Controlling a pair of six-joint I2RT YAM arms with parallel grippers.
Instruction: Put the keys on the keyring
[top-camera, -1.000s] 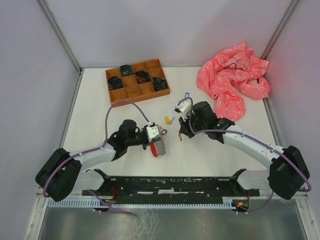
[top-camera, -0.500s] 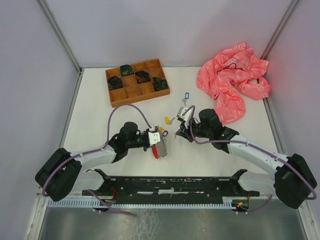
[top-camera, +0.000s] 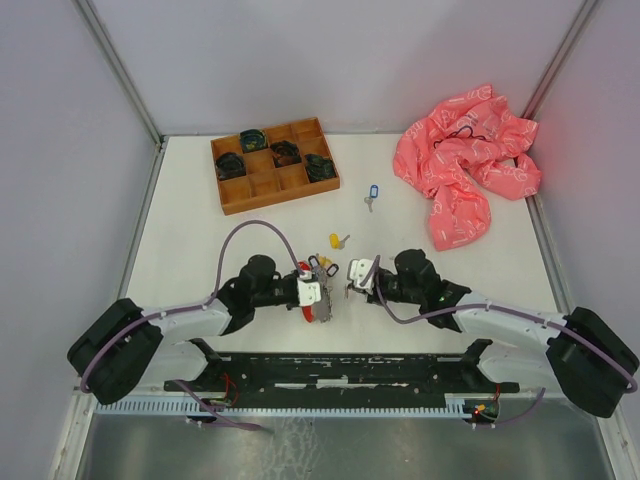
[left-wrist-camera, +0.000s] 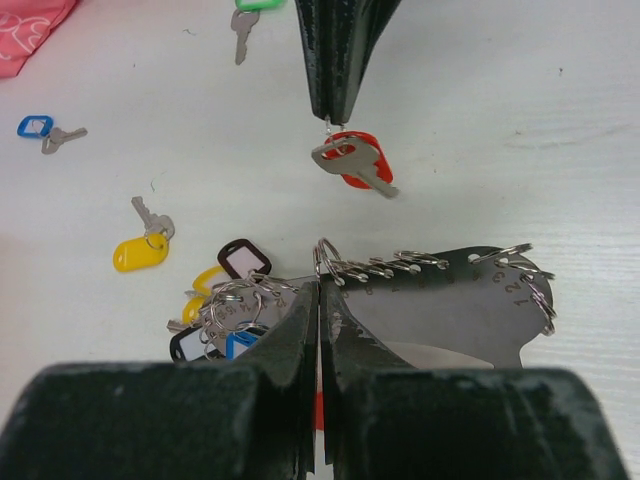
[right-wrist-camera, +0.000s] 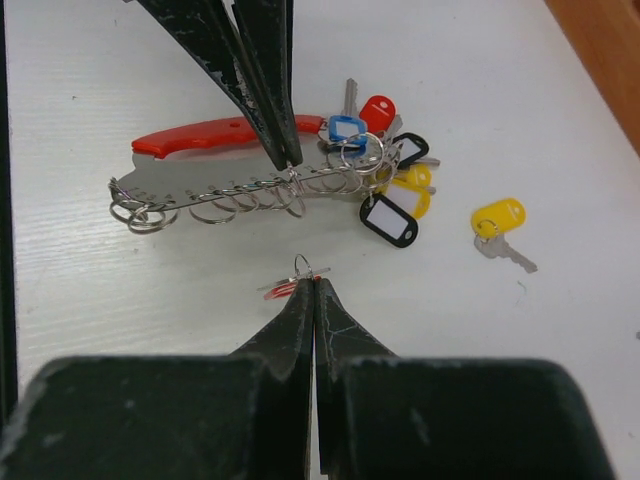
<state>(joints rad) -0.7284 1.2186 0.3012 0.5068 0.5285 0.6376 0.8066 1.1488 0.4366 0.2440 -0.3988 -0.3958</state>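
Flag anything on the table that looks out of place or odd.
Crumpled pink material is heaped in the far right corner, unrelated to the keys. A blue-tagged key and a yellow-tagged key lie scattered apart from the key bunch. A red-tagged key hangs from the right gripper, as expected. Nothing looks damaged or spilled.

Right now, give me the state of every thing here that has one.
Left pincer: shut on the keyring plate.
Right pincer: shut on the red-tagged key, which hangs from it.
Yellow-tagged key: lying loose.
Blue-tagged key: lying loose.
Green-tagged key: lying loose.
Pink cloth: crumpled.
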